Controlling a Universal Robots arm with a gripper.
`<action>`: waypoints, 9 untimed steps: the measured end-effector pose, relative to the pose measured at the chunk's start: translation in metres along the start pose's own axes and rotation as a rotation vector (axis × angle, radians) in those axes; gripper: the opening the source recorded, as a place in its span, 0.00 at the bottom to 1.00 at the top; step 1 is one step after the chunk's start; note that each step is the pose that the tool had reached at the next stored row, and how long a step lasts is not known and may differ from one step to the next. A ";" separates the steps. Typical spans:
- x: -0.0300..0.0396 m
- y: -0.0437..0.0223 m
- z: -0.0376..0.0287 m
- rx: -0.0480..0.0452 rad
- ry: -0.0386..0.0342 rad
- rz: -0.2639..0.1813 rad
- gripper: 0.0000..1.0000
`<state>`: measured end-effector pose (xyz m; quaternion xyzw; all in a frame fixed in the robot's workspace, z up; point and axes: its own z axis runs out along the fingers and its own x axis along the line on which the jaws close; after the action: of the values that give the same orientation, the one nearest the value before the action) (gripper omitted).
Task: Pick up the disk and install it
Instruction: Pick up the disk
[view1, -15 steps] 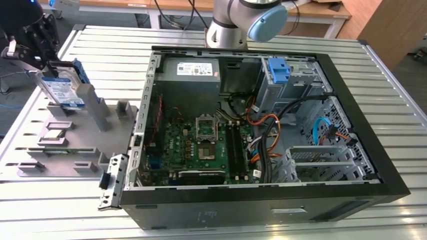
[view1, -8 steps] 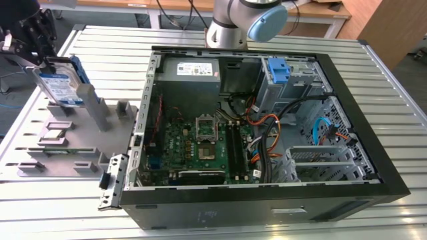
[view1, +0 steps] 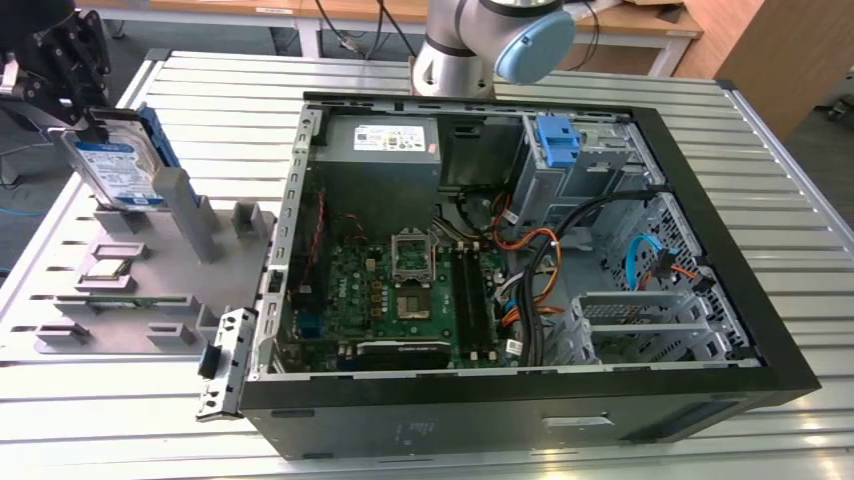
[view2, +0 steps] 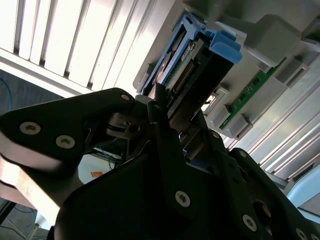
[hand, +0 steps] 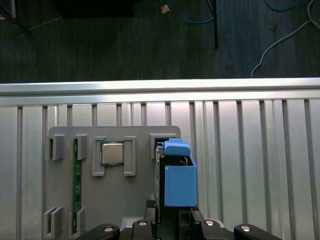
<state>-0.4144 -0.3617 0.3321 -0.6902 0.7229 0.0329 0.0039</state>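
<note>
The disk (view1: 114, 165) stands on edge at the exterior view's left, its blue-and-white label facing the camera and a blue rail along its far side. My gripper (view1: 91, 128) comes down from above and is shut on its top edge. The disk's lower edge sits at the posts of the grey holder plate (view1: 147, 290); I cannot tell whether it still touches them. In the second wrist view the black fingers (view2: 162, 125) clamp the disk (view2: 195, 60) by its connector end. The first wrist view shows the disk (hand: 177, 182) edge-on above the plate (hand: 140, 195), with the gripper (hand: 170, 222) beneath it.
An open computer case (view1: 747, 290) lies to the exterior view's right, with a motherboard (view1: 400, 290), a grey power-supply box (view1: 387, 140) and a lighter-blue bracket (view1: 558, 140) in its drive bay. The plate also holds a processor chip (hand: 113, 153) and a green memory stick (hand: 76, 180). The arm's base (view1: 467, 45) stands behind the case.
</note>
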 end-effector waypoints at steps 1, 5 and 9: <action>0.0000 0.0000 -0.0001 -0.0001 0.0000 0.000 0.35; 0.0000 0.0000 -0.0001 -0.0002 0.0001 0.000 0.35; 0.0000 0.0000 -0.0004 -0.0001 0.0001 0.000 0.35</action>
<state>-0.4144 -0.3617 0.3325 -0.6902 0.7229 0.0329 0.0038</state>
